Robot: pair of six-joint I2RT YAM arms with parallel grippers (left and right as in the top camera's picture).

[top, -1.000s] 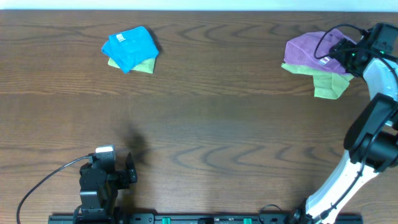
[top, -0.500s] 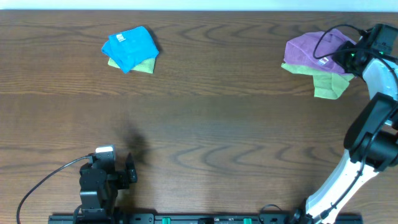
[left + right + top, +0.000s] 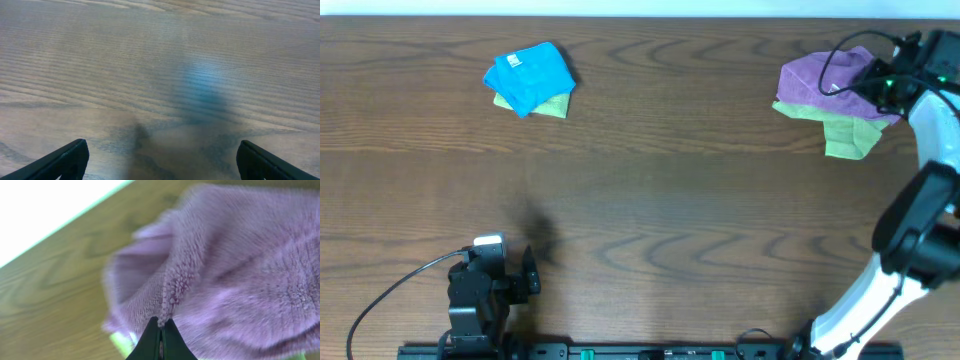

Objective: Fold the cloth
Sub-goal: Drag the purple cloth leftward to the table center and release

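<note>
On the wood-grain table (image 3: 650, 200), the bunched lilac terry cloth (image 3: 820, 78) is laid over a lime-green cloth (image 3: 845, 135) at far right, a fold clamped by the right gripper (image 3: 161, 330); the left gripper (image 3: 162, 160) is held apart.

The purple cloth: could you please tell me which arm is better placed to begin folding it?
Right: the right claw is shut on an edge of the purple cloth; the left claw hangs open over the table, far away.
</note>
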